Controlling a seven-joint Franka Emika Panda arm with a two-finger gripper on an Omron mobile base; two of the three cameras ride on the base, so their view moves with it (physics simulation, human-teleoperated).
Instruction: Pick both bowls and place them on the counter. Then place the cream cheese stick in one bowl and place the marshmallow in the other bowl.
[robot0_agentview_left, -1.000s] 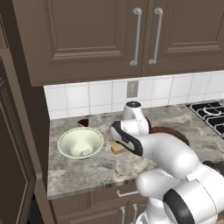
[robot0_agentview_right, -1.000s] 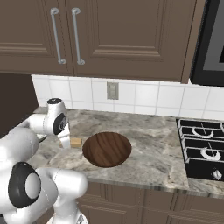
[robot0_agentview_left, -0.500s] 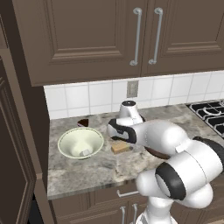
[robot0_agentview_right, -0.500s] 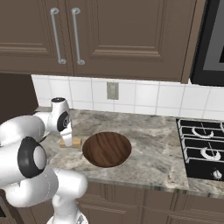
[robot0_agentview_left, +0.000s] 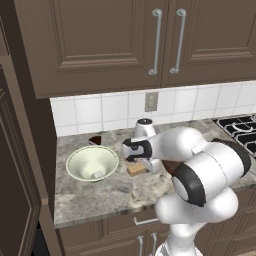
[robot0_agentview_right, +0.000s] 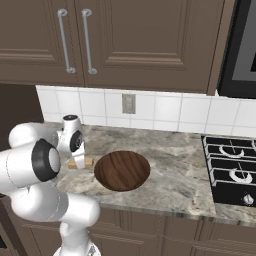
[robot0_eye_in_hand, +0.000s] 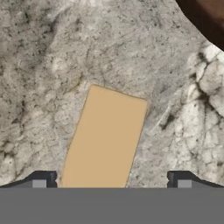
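Observation:
The tan cream cheese stick (robot0_eye_in_hand: 105, 140) lies flat on the marbled counter (robot0_eye_in_hand: 52, 65). My gripper (robot0_eye_in_hand: 111, 180) hangs open right above it, one fingertip (robot0_eye_in_hand: 41, 179) on each side of the block. In the base views the gripper (robot0_agentview_left: 140, 164) (robot0_agentview_right: 80, 159) points down at the stick (robot0_agentview_left: 136, 170) (robot0_agentview_right: 83, 163). The pale cream bowl (robot0_agentview_left: 92, 162) stands to its left with the white marshmallow (robot0_agentview_left: 97, 174) inside. The dark wooden bowl (robot0_agentview_right: 122, 170) (robot0_eye_in_hand: 205, 15) sits empty just right of the stick, partly behind my arm (robot0_agentview_left: 172, 167).
A dark brown cake slice (robot0_agentview_left: 95, 140) lies at the back of the counter (robot0_agentview_left: 100, 195) behind the cream bowl. A gas stove (robot0_agentview_right: 232, 167) sits at the right. Closed wall cabinets (robot0_agentview_left: 150, 40) hang overhead, and a tall dark cabinet panel (robot0_agentview_left: 20, 175) borders the left.
My hand has swung left and come down over the cream cheese stick. The jaws have stayed open; the bowls and food have not moved.

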